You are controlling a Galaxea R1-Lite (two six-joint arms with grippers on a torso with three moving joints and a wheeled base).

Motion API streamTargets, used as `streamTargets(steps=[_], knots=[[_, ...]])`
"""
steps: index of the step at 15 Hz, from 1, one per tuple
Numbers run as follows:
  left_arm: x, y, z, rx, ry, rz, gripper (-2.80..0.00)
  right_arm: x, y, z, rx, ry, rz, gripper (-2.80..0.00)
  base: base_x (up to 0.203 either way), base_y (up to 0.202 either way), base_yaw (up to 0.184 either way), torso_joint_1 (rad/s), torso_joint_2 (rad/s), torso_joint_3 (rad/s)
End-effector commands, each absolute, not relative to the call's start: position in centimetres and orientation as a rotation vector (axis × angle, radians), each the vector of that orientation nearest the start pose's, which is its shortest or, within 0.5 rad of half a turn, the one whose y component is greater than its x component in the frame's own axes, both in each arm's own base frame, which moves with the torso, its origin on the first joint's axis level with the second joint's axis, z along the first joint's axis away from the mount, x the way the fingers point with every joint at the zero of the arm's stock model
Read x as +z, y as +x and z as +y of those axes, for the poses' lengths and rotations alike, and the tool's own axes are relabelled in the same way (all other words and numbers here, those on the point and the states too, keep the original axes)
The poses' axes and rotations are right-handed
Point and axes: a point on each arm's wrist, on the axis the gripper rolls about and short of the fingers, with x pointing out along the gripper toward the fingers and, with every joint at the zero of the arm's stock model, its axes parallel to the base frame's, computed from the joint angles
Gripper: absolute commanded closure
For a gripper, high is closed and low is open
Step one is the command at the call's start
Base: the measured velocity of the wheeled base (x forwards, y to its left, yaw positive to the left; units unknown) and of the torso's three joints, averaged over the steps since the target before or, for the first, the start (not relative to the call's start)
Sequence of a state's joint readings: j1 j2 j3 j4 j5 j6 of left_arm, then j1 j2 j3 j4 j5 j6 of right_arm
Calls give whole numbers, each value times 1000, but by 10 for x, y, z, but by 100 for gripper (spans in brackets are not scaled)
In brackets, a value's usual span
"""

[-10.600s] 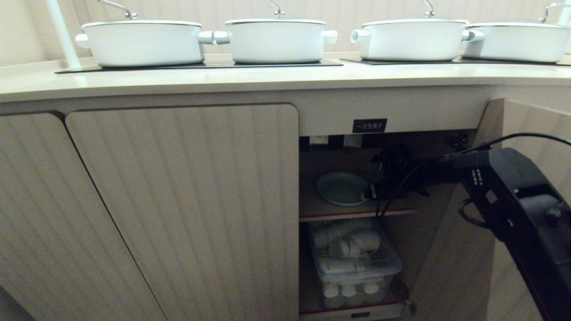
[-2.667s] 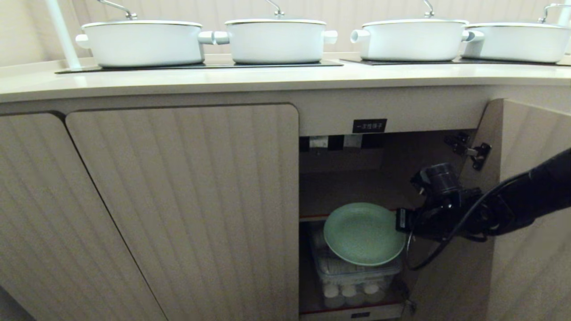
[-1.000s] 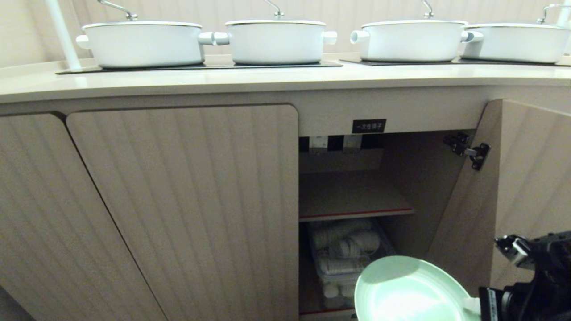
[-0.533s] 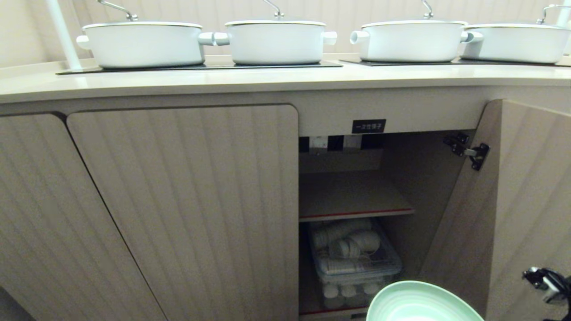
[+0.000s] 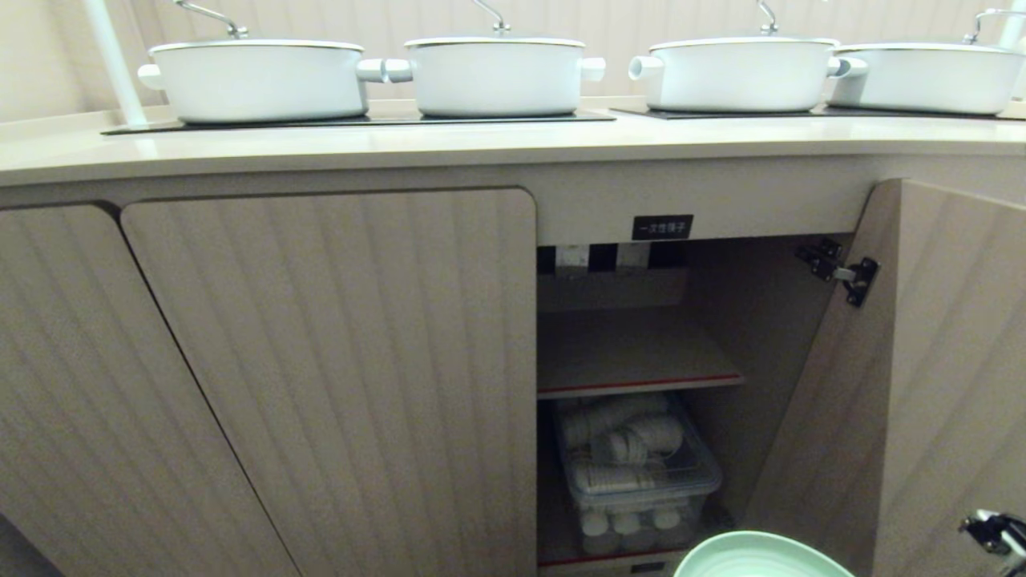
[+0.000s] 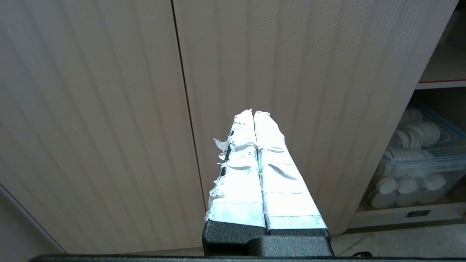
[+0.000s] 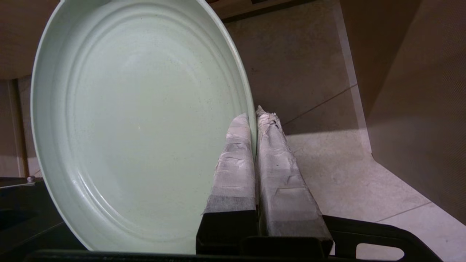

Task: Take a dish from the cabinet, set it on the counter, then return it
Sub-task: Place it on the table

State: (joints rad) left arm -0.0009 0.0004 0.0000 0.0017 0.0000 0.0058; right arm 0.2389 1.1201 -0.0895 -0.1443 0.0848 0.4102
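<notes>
Counter (image 5: 481, 144) with white pots (image 5: 256, 76), ribbed cabinet (image 5: 337, 361) open

The dish (image 7: 138, 123) is showing plain mint green. The cabinet (image 5: 329, 361) doors are wearing beige with vertical ribs, the tabletop (image 5: 481, 144) is gleaming cream, the four pots (image 5: 256, 76) are shining white, and the small label (image 5: 662, 227) is showing black with white characters.

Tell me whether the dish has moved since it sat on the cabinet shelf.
Yes. The dish has left the shelf and now sits low, below the open cabinet, pinched at its rim by the right gripper.
</notes>
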Motion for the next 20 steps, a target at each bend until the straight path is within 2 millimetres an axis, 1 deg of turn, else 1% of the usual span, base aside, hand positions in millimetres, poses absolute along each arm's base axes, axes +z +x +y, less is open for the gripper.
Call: streamTargets(steps=[1,7,11,20], knots=[[75,-23,0,-2,6,2,0,79,85,23,115,313,938,0,0,0,0,0,0,0],[75,-23,0,-2,6,2,0,74,83,22,107,303,959,0,0,0,0,0,0,0],[75,-23,0,0,6,2,0,77,87,23,114,304,942,0,0,0,0,0,0,0],[75,-23,0,0,6,2,0,75,90,24,116,306,943,0,0,0,0,0,0,0]])
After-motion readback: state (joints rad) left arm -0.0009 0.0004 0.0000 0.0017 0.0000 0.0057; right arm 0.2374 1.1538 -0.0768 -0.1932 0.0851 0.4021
